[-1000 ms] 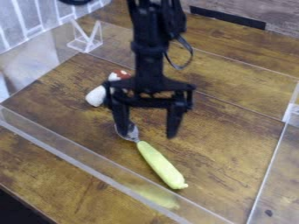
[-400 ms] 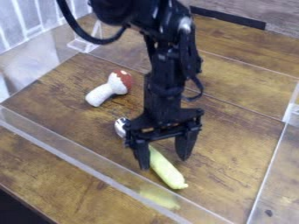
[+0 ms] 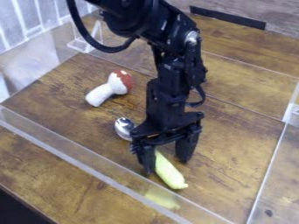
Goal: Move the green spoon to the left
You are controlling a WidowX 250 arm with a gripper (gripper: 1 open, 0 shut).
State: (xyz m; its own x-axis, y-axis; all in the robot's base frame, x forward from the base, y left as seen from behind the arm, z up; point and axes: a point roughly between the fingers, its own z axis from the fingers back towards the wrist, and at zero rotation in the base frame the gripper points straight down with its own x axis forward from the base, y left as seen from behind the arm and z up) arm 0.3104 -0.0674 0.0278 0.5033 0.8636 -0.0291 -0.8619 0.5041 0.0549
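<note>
yellow-green plastic marks the handle of the green spoon [image 3: 165, 166], which lies flat on the wooden tabletop [image 3: 233, 114] in the lower middle of the frame. its handle runs diagonally down toward the lower right, and its shiny silver bowl sits at the upper left end, near the centre of the picture. directly over the spoon stands the gripper [image 3: 165, 155], pointing straight down, its black jaws spread wide. one finger comes down on the left of the handle and the other on the right, so the handle's upper part lies between them. whether either fingertip touches the plastic cannot be told from this view, and nothing is pinched. the black arm rises from the gripper toward the top of the frame, with dark cables looping around it. to the upper left of the spoon, well apart from it, lies a toy mushroom [image 3: 105, 88] on its side, white stem to the left and red-brown cap to the right. clear acrylic walls [image 3: 70, 156] border the wooden surface, one running along the lower left edge just below the spoon.
</note>
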